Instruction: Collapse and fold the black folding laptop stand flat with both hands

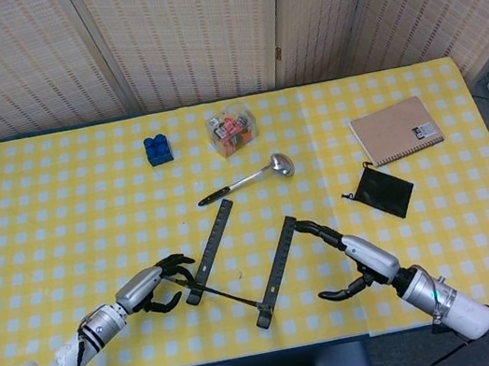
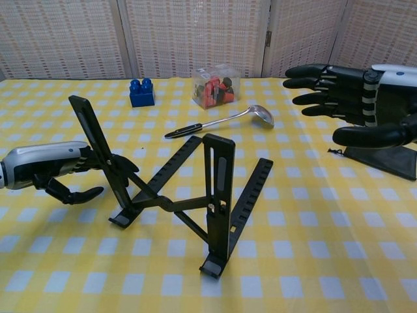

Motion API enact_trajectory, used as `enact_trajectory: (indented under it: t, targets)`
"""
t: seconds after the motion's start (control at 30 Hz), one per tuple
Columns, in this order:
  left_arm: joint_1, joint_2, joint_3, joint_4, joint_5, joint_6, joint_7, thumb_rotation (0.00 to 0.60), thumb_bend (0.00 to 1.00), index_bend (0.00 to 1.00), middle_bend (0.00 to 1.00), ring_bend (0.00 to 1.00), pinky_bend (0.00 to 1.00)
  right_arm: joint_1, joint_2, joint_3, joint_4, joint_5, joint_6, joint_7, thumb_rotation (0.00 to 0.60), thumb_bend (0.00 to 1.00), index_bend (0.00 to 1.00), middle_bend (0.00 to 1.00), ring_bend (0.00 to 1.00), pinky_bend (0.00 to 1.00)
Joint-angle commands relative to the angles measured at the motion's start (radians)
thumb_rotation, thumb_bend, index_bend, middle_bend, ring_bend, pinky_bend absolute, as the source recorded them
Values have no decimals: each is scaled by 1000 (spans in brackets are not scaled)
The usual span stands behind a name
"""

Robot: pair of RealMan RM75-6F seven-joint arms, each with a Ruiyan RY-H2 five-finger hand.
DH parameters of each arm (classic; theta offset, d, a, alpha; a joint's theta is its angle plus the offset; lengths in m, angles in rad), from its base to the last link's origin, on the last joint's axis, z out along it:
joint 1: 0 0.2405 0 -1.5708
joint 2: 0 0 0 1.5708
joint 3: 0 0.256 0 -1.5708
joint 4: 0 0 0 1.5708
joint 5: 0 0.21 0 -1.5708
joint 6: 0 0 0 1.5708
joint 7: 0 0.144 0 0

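Observation:
The black folding laptop stand (image 1: 240,264) (image 2: 176,189) stands unfolded near the table's front edge, with two upright arms, crossed bars and two notched rails lying on the cloth. My left hand (image 1: 154,289) (image 2: 62,173) is at the stand's left upright. Its fingers (image 2: 117,162) reach past the upright while the thumb hangs apart below, and I see no firm grip. My right hand (image 1: 348,259) (image 2: 352,107) is open with its fingers stretched out. It is raised off the table to the right of the stand, with its fingertips near the far end of the right rail in the head view.
On the yellow checked tablecloth (image 1: 59,206), behind the stand, lie a metal ladle (image 1: 248,178) (image 2: 221,122), a blue block (image 1: 158,149) (image 2: 141,92) and a clear box of red and black pieces (image 1: 232,131) (image 2: 216,85). A notebook (image 1: 396,130) and a black pouch (image 1: 380,190) lie to the right.

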Motion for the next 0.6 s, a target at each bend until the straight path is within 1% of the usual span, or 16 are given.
enact_trajectory:
  t: [0.03,0.4,0.6]
  targets:
    - [2,-2,-1,1,-2,0,2,600,589,412,163,63,109,-2,-2,0,4,-2,-4,6,458,253,0,0,22,0]
    - [8,-6,-2,5,-5,1,3,600,588,430,173,70,113,-6,-5,5,16,-15,-14,24,457,253,0,0,17,0]
    - [11,-9,-1,6,-2,3,4,600,589,485,196,88,114,-11,-9,9,22,-13,-18,34,457,254,0,0,15,0]
